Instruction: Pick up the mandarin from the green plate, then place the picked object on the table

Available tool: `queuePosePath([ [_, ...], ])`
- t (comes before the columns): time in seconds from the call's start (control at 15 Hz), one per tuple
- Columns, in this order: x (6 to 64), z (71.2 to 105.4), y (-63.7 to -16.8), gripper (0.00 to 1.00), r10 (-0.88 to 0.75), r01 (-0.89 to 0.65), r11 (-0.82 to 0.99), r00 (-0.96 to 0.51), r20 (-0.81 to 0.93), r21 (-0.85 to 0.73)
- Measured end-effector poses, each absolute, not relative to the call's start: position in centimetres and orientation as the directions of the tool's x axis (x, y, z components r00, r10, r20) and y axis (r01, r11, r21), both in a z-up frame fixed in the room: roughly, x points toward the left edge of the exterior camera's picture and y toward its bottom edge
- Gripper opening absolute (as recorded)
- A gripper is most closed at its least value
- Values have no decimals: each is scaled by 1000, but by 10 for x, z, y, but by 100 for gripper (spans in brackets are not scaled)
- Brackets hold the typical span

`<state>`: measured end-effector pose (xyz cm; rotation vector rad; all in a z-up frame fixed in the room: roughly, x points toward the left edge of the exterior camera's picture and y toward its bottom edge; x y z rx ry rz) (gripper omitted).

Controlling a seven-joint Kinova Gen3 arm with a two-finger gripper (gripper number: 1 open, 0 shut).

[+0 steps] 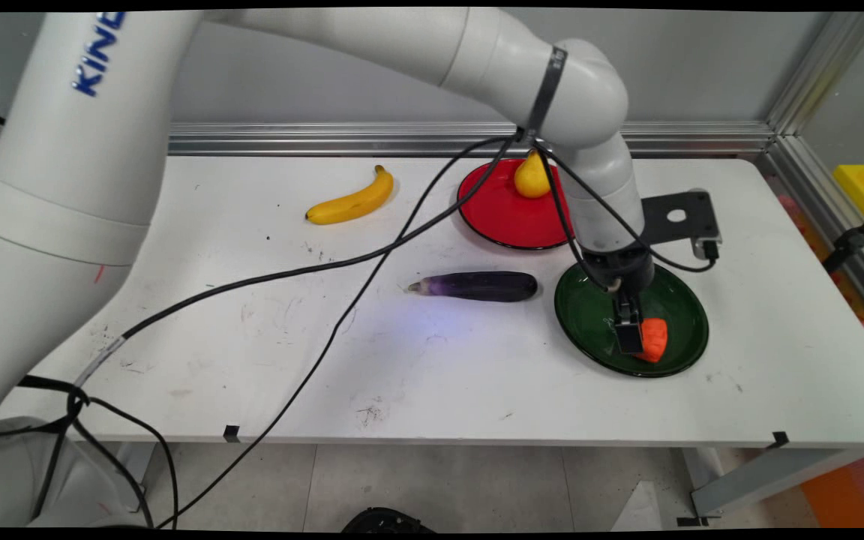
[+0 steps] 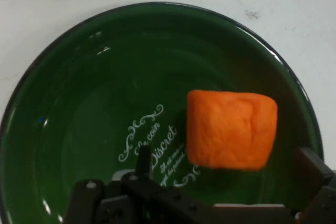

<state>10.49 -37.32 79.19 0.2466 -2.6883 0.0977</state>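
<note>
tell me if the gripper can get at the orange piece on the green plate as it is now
Probably yes: the gripper hangs low over the green plate, right beside the orange piece, with nothing between them.

Pear (image 1: 532, 178) — partly hidden behind arm and cables.

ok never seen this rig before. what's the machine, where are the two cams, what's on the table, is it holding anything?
It is a white robot arm with a black two-finger gripper. The main view comes from a fixed camera above the table's near side. The hand view comes from a camera on the hand, looking along the gripper.

On the white table lie a banana, an eggplant, a red plate with a pear on it, and a green plate with an orange block in it.

The gripper hangs low over the green plate, right beside the block. Whether it grips the block cannot be told.
</note>
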Motion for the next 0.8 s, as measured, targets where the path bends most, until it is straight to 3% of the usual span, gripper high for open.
queuePosePath([
  [0.4, 91, 777, -379, 100, -124, -153, 988, -898, 423, -35],
  [0.47, 89, 776, -380, 0, -118, -147, 989, -899, 422, -36],
  [0.8, 86, 780, -379, 0, -86, -112, 993, -901, 425, -37],
])
